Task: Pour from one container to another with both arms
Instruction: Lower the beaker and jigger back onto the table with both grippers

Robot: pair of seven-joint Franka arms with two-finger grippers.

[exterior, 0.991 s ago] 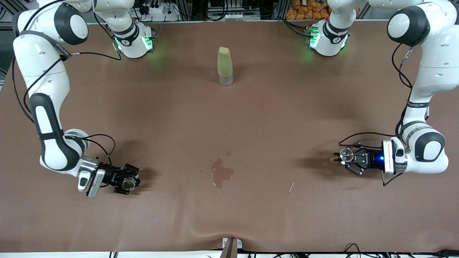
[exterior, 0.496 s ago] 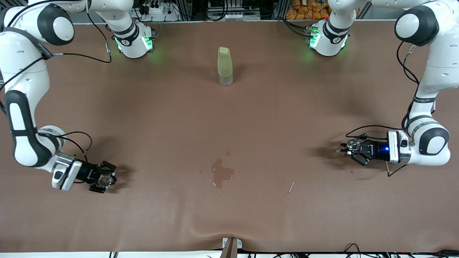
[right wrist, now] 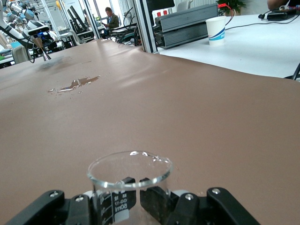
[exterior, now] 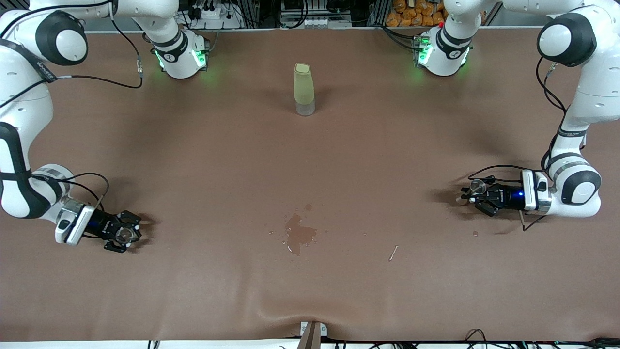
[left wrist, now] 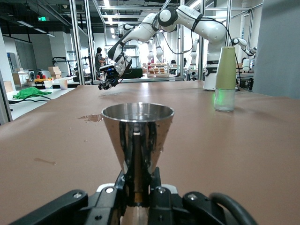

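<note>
My left gripper [exterior: 472, 192] is shut on the stem of a shiny metal cone cup [left wrist: 137, 133]. It holds the cup [exterior: 477, 184] upright, low over the brown table at the left arm's end. My right gripper [exterior: 125, 234] is shut on a small clear glass beaker [right wrist: 129, 174] with printed volume marks. The beaker [exterior: 124, 235] is upright, low over the table at the right arm's end. I cannot tell whether either container holds liquid or rests on the table.
A tall yellow-green bottle [exterior: 304, 89] with a clear base stands mid-table near the arm bases. A wet spill [exterior: 299, 235] darkens the table mat between the grippers. A small streak of liquid lies beside the spill. A droplet [exterior: 475, 233] lies near the left gripper.
Both grippers have drawn apart, each carrying its container outward toward its own end of the table, away from the spill.
</note>
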